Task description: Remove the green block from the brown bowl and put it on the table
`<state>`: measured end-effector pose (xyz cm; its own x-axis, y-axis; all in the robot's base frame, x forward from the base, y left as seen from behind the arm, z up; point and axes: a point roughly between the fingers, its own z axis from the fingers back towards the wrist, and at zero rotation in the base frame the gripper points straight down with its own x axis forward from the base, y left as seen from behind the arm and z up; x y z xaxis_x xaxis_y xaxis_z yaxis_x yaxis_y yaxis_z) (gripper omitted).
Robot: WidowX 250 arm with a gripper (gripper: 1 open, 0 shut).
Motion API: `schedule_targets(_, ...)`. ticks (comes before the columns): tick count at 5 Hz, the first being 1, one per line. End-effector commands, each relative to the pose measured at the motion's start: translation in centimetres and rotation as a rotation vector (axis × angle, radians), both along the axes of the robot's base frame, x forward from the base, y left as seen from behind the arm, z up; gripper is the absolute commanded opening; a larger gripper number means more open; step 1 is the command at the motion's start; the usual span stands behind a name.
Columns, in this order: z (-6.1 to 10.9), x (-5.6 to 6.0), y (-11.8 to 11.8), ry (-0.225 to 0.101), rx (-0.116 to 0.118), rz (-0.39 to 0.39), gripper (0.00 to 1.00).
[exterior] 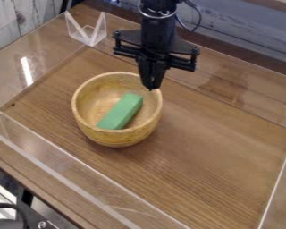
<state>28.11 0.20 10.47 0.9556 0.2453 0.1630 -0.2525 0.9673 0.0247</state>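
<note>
The green block [121, 112] lies slanted inside the brown bowl [88, 128], which sits left of centre on the table [211, 161]. My gripper [154, 82] points straight down above the bowl's far right rim. Its fingers are pressed together with nothing between them. The tips hang just past the block's upper end and do not touch it.
Clear acrylic walls [133, 199] run along the table's edges, and a clear angled piece [86, 29] stands at the back left. Bare wood-grain surface [217, 134] stretches right of the bowl and in front of it.
</note>
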Motion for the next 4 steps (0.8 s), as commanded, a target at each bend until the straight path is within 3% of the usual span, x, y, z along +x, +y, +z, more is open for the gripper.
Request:
schedule_targets(1, -1.1, 0.6, 1.0, -0.023, 0.008, 0.02, 1.0)
schedule_targets(3, -5.9, -0.6, 5.2, -0.006, 0.015, 0.095, 1.0)
schedule_targets(4, -6.1, -1.4, 5.3, 0.0, 0.013, 0.089, 1.0)
